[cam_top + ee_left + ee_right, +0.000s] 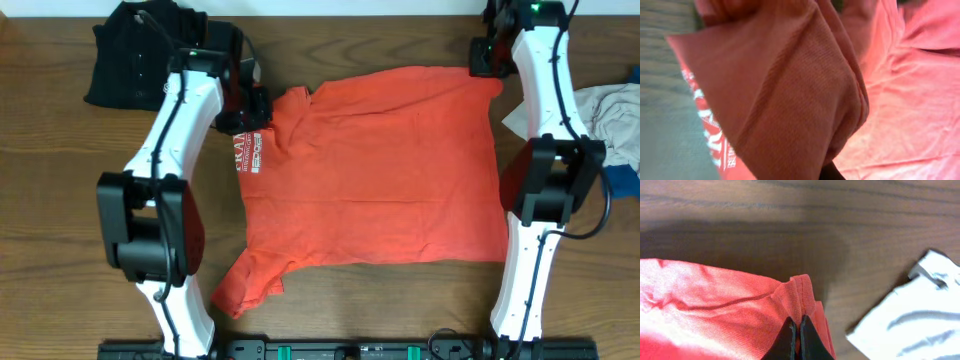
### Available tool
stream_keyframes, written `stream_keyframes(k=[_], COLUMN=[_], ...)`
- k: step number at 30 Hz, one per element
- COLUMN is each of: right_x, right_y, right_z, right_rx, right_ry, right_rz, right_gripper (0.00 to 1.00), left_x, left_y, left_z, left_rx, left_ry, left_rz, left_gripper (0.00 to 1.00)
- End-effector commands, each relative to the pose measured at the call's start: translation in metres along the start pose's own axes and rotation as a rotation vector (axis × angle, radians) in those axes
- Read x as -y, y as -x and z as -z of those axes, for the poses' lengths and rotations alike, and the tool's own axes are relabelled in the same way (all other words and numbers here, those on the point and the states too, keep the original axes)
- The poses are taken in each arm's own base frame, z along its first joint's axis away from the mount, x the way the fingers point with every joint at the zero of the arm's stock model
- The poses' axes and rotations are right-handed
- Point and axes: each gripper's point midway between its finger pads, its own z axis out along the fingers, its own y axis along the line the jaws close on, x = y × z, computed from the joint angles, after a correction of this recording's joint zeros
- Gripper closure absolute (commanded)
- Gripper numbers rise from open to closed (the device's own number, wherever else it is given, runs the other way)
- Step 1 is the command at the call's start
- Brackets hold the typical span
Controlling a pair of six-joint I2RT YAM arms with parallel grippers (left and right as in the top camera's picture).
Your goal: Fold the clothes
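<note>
The wooden table [400,305] carried a red-orange T-shirt [380,170] spread across its middle, a black garment [125,55] at its far-left corner, and pale grey cloth [610,115] at the right edge.

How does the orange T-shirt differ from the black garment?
The orange T-shirt lies spread mostly flat mid-table; the black garment sits bunched at the far-left corner. The orange T-shirt bears white lettering; the black garment shows none. The right gripper pinches the orange T-shirt's corner; no gripper holds the black garment. Both are clothing on the table.
</note>
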Motion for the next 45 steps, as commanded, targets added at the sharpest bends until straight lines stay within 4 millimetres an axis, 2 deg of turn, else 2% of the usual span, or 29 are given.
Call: stream_keyframes(k=[1,21,28,31,32,33,34,35,36,38,43,45], right_x=[-0.002,0.002,0.003,0.004,0.004,0.004,0.004,0.004,0.004,0.004,0.004,-0.003], right_y=[0.003,-0.055,-0.073,-0.077,-0.079,-0.081,-0.083,-0.085,-0.087,-0.088,-0.088,-0.086], right_z=[0.026,0.032,0.036,0.038,0.038,0.039,0.040,0.040,0.041,0.042,0.041,0.041], right_rx=[0.027,-0.212,-0.287,-0.306,-0.313,-0.321,-0.331,-0.339,-0.346,-0.352,-0.350,-0.347], right_ry=[-0.003,-0.024,-0.031,-0.034,-0.035,-0.036,-0.037,-0.038,-0.039,-0.039,-0.040,-0.002], right_rz=[-0.015,-0.065,-0.060,-0.066,-0.068,-0.068,-0.067,-0.066,-0.066,-0.065,-0.093,-0.099], right_gripper=[0.99,0.99,0.99,0.96,0.94,0.83,0.66,0.58,0.48,0.26,0.20,0.18], left_x=[0.000,-0.013,-0.032,-0.039,-0.042,-0.044,-0.046,-0.048,-0.050,-0.052,-0.052,-0.052], left_y=[-0.001,-0.040,-0.051,-0.054,-0.054,-0.054,-0.054,-0.055,-0.055,-0.055,-0.055,-0.055], left_z=[0.025,0.031,0.035,0.037,0.038,0.039,0.040,0.040,0.041,0.042,0.042,0.042], left_rx=[0.030,-0.122,-0.162,-0.176,-0.177,-0.179,-0.181,-0.184,-0.186,-0.186,-0.185,-0.186], left_ry=[-0.012,0.035,0.123,0.133,0.138,0.139,0.139,0.141,0.141,0.142,0.140,0.138], left_rz=[-0.011,0.024,0.043,0.062,0.068,0.074,0.082,0.086,0.091,0.098,0.100,0.101], left_gripper=[0.94,0.94,0.93,0.89,0.86,0.70,0.55,0.41,0.36,0.11,0.09,0.09])
